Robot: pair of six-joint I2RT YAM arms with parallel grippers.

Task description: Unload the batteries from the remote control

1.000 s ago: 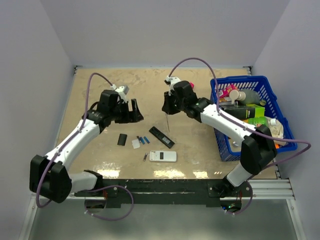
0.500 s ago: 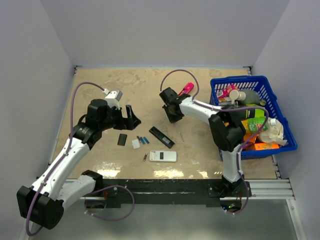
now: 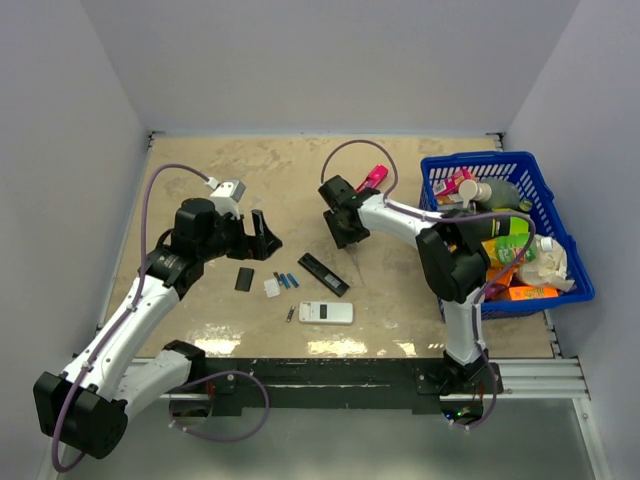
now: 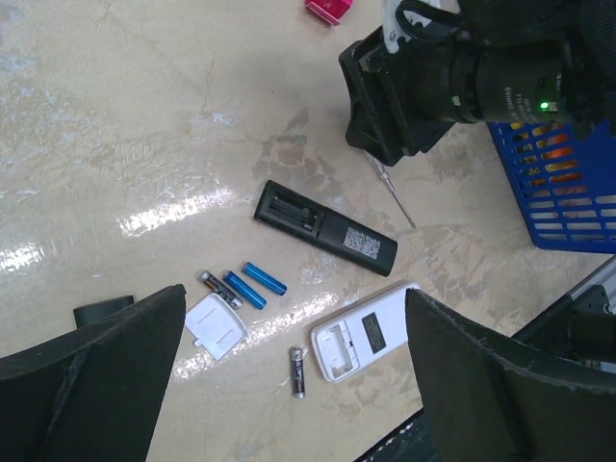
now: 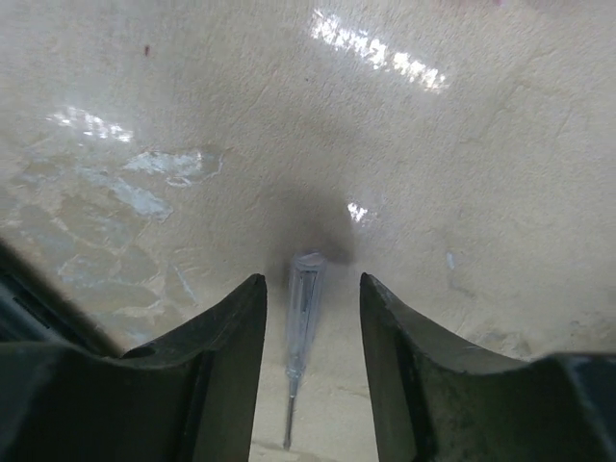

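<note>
The right wrist view shows the screwdriver (image 5: pixel 300 322) lying free between the low right gripper's (image 5: pixel 313 284) parted fingers; the high left gripper (image 4: pixel 294 294) gapes wide, batteries (image 4: pixel 263 278) at 6 o'clock in its view.

– Where do the batteries (image 3: pixel 288 281) lie?
– On the table (image 3: pixel 280 170), at nine o'clock of the far remote (image 3: pixel 324 274).
– The near remote (image 3: pixel 326 313)?
– At its six o'clock. The basket (image 3: pixel 478 158) stands at three.

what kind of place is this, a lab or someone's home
Most likely a robot lab work cell, not a home: plain white walls box in the table, two robot arms are bolted to a rail at its near edge, and a blue basket of assorted items sits to the right.
</note>
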